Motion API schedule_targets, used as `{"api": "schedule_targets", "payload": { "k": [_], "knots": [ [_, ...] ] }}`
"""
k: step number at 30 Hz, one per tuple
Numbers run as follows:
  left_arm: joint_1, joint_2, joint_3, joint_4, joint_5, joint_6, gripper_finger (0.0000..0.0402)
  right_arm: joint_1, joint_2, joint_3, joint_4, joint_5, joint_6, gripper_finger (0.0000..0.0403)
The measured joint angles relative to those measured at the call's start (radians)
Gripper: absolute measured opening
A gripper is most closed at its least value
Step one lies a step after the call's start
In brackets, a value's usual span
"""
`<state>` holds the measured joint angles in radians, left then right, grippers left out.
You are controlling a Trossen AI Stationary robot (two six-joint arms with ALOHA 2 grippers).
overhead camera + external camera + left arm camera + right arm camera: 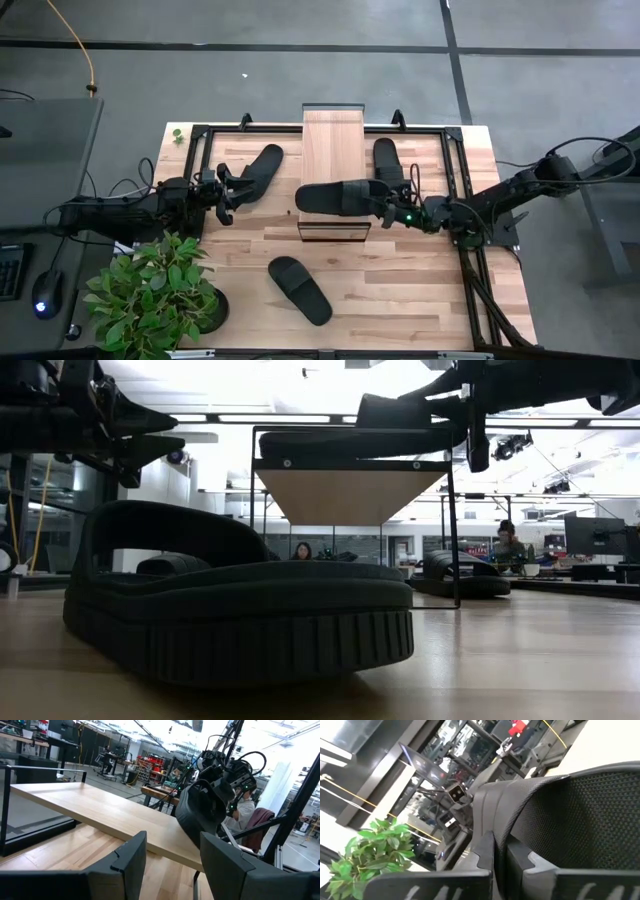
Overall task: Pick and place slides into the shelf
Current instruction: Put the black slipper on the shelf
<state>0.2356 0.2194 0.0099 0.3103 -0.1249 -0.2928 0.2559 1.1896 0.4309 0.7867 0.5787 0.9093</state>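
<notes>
The shelf [333, 140] is a light wood plank on a thin dark frame at the table's far middle; it also shows in the low view [350, 495] and the left wrist view [100, 810]. One black slide [335, 197] lies crosswise over its near end, with my right gripper [387, 212] shut on it. A second slide [260, 168] rests sole-down left of the shelf. A third [388, 160] rests to its right, and another [300, 290] lies near the table's near edge [240, 610]. My left gripper [228, 195] is open, raised beside the left slide [170, 855]. My right gripper holds the crosswise slide by its band strap [358, 195], pinched between the two fingers [482, 857]. The fingers come level from the table's right, along the slide. The slide lies level across the plank [360, 440]; whether it rests there I cannot tell.
A potted plant [155, 295] stands at the table's near left corner. Dark frame rails [455, 170] run along the table's far, left and right sides. People [505, 535] sit in the room beyond. Bare wood [420, 290] lies at the near right.
</notes>
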Motion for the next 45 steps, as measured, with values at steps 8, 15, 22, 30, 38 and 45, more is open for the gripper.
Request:
{"api": "schedule_targets", "payload": {
  "k": [8,15,22,30,38,45],
  "knots": [
    [0.0,0.0,0.0,0.0,0.0,0.0,0.0168,0.022,0.0,0.0,-0.021,0.025,0.011,0.0],
    [0.0,0.0,0.0,0.0,0.0,0.0,0.0168,0.022,0.001,0.0,-0.02,0.031,0.011,0.0],
    [0.0,0.0,0.0,0.0,-0.013,0.0,0.0168,0.021,0.081,0.0,0.062,0.038,0.036,0.0],
    [0.0,0.0,0.0,0.0,-0.015,0.0,0.0168,0.02,0.159,0.0,0.174,0.016,0.018,0.0],
    [0.0,0.0,0.0,-0.008,-0.015,0.0,0.0168,0.027,0.119,0.0,0.174,0.003,0.012,0.0],
    [0.0,0.0,0.0,-0.008,-0.016,0.0,0.0168,0.052,0.093,0.0,0.174,0.013,-0.016,0.0]
  ]
}}
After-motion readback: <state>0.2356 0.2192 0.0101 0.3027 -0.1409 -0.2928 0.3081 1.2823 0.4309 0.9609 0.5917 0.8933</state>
